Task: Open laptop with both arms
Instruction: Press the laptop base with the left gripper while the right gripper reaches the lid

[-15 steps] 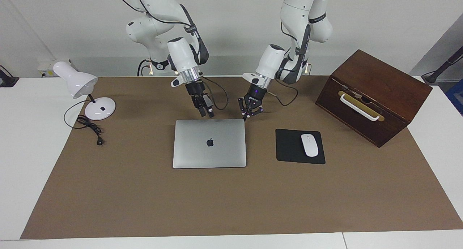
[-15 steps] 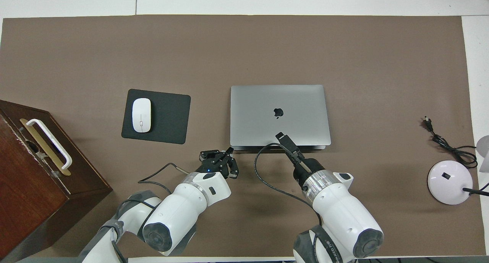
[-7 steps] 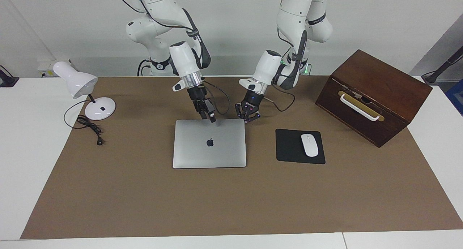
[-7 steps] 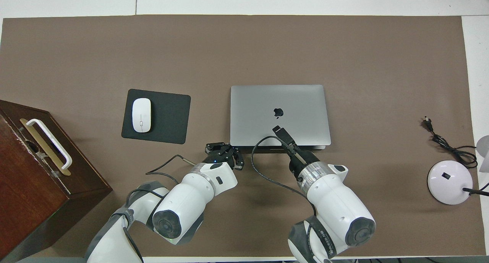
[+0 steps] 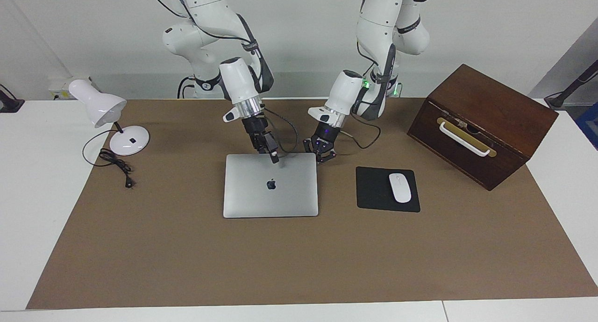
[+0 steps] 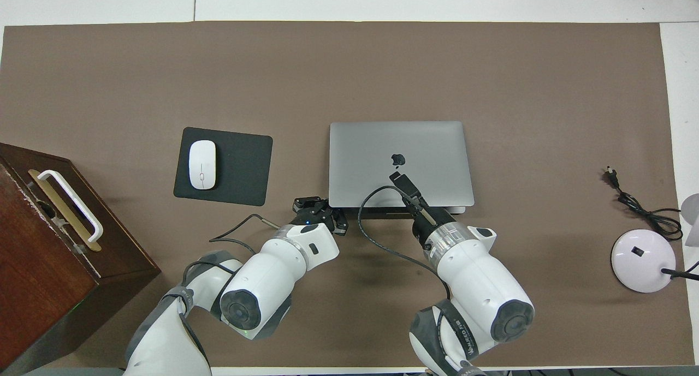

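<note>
Brown paper covers the surface, where the shut laptop (image 5: 270, 185) lies flat, the left jaws (image 5: 320, 157) clenched empty at its corner and the right jaws (image 5: 274, 158), clenched or not I cannot tell, over its lid, so lifting comes next.

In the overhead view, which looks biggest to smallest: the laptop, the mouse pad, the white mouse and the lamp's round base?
1. laptop
2. mouse pad
3. lamp's round base, though it lies nearer the camera, which may flatter it
4. white mouse
</note>
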Controlling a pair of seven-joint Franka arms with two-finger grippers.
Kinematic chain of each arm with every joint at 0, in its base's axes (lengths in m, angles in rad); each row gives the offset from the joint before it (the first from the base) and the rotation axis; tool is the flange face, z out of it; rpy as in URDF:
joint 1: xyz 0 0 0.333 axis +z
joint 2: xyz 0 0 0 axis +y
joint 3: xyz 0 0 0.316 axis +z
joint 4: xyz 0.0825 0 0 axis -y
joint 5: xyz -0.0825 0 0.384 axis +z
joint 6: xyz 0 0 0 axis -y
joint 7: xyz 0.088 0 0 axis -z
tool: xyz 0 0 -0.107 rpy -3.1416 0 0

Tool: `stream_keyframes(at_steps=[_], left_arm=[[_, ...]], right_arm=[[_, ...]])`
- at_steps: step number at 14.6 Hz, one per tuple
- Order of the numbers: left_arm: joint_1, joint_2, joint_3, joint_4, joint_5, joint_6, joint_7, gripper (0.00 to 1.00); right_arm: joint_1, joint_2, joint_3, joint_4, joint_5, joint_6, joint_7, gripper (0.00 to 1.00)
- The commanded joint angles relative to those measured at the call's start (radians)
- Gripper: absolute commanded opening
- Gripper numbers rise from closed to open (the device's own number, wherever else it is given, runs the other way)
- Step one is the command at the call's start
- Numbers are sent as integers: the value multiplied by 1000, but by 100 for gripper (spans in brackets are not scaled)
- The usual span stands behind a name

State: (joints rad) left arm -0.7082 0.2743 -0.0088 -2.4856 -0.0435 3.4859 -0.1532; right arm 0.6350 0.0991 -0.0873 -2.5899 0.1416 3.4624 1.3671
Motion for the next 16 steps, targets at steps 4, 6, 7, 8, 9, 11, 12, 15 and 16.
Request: stream_keyframes(at_steps=[4,6,7,8,9,11,12,15,16], left_arm=[[23,25,-2,14,28,18,14,0],[23,26,-2,14,28,18,15,0],[23,26,-2,14,28,18,15,0],[21,26,-2,14,28,18,15,0],[21,26,-2,14,28,18,15,0],[18,28,-2,14,28,18,15,0],[16,34,-2,14,28,18,15,0],[13,36,-2,14,28,18,15,0],[13,37,-2,14,28,18,15,0]], right_arm=[[0,7,7,39,18,-40,-22,99],[0,8,7,63,18,-74,-22,99],[0,10,7,83,18,-103,-20,99],[0,14,7,102,19,-120,-20,99],[0,17,7,115,19,-132,-20,99],[0,22,8,145,19,-167,-20,99],[2,24,7,155,19,-187,-20,99],[2,25,7,188,19,-232,-20,99],[0,25,7,204,19,-255,-20,99]])
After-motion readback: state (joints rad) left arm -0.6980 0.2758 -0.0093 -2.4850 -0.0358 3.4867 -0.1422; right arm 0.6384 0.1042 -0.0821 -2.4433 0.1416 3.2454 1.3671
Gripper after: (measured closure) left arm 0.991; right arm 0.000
